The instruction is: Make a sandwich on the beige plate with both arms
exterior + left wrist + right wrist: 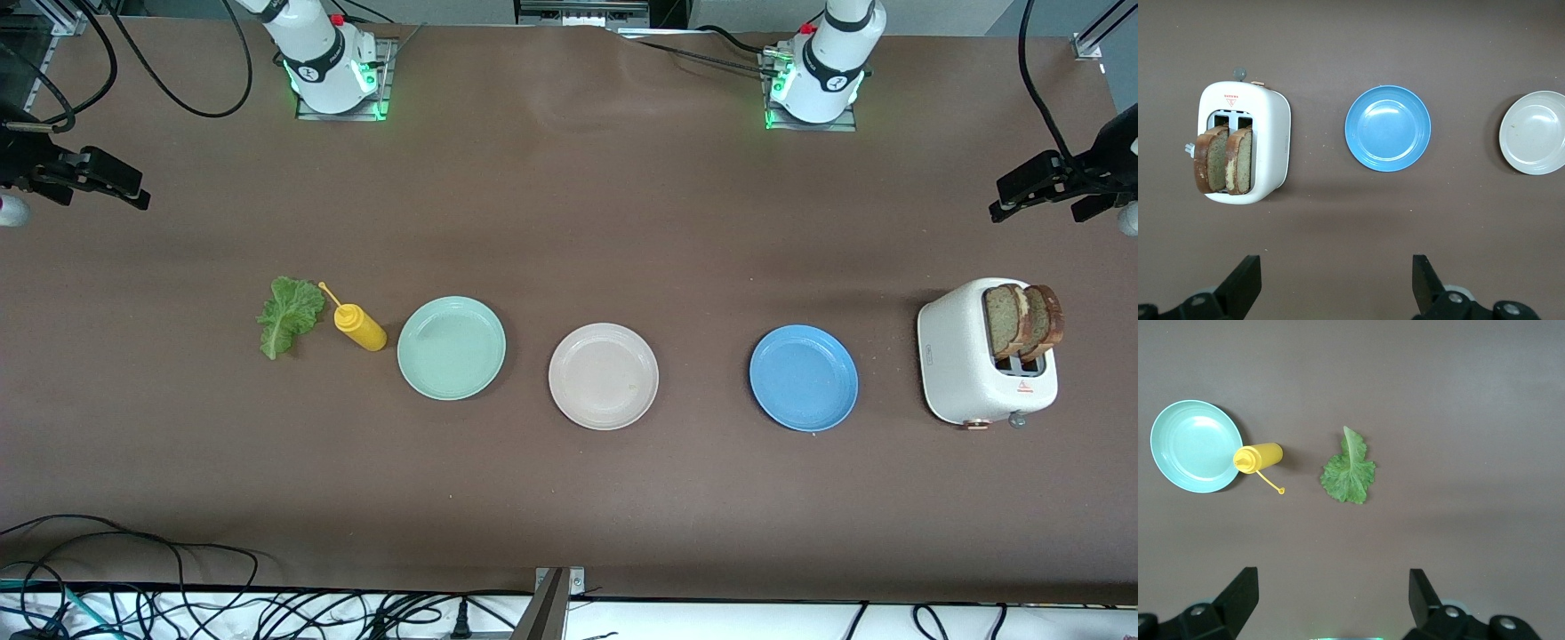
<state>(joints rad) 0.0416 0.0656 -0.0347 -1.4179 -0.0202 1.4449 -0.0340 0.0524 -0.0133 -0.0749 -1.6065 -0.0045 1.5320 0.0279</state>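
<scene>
Brown desk [569, 222] carries the empty beige plate [604, 376] mid-row; bread slices [1022, 320] stand in the toaster [965, 373]; left hand [1036, 188] and right hand [98, 182] hover open, empty; best pinch one slice's crust, lifting straight up.

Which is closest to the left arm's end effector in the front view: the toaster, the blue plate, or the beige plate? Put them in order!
From the left end effector, which is open:
1. Toaster, at the left arm's end of the table, bread slices sticking up.
2. Blue plate, beside the toaster.
3. Beige plate, in the table's middle.
</scene>
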